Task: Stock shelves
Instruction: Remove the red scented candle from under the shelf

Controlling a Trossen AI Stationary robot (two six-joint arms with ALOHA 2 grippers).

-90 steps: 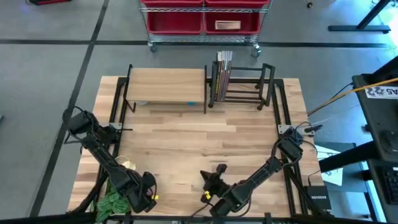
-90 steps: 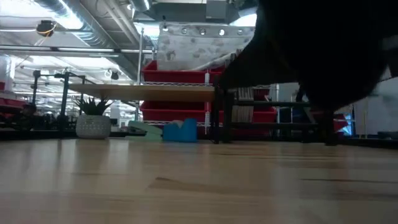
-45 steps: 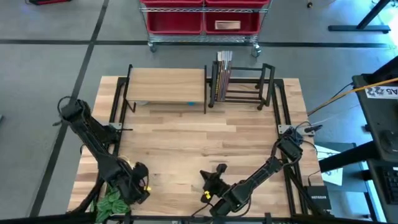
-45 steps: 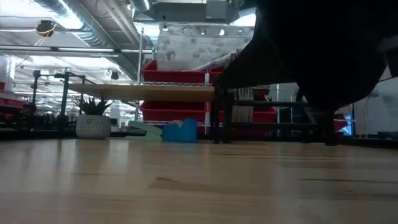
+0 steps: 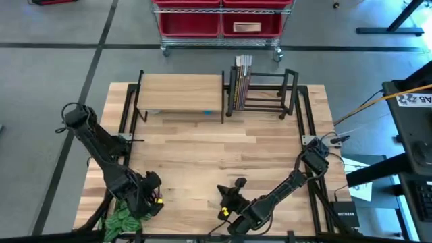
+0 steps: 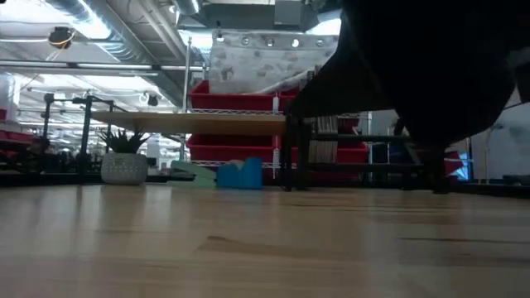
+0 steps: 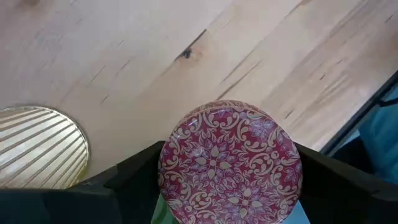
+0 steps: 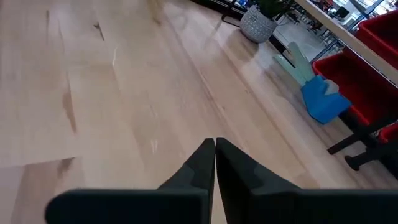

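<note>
My left gripper (image 5: 150,197) is near the table's near left corner. A round thing with a red-and-cream patterned top (image 7: 230,165) fills the gap between its fingers in the left wrist view. A gold ribbed disc (image 7: 37,146) lies on the table beside it. My right gripper (image 5: 236,185) is shut with nothing in it, low over the near middle of the table (image 8: 215,142). The wood-topped shelf (image 5: 181,94) and the black book rack (image 5: 266,91), which holds upright books (image 5: 241,79), stand at the far edge. My left gripper has the red patterned round thing between its two fingers, one finger (image 7: 134,183) on each opposite side of its rim (image 7: 163,171). The fingers come from above, pointing down. Whether the thing rests on the table or is lifted cannot be told.
A green leafy plant (image 5: 121,219) lies at the near left corner beside my left gripper. Under the wood shelf stand a small potted plant (image 6: 124,161) and a blue object (image 6: 240,174). A cart with red bins (image 5: 219,20) stands beyond the far edge.
My left gripper has gone a little toward the table's left and far edges, away from the near corner. Its arm has swung out to the left.
</note>
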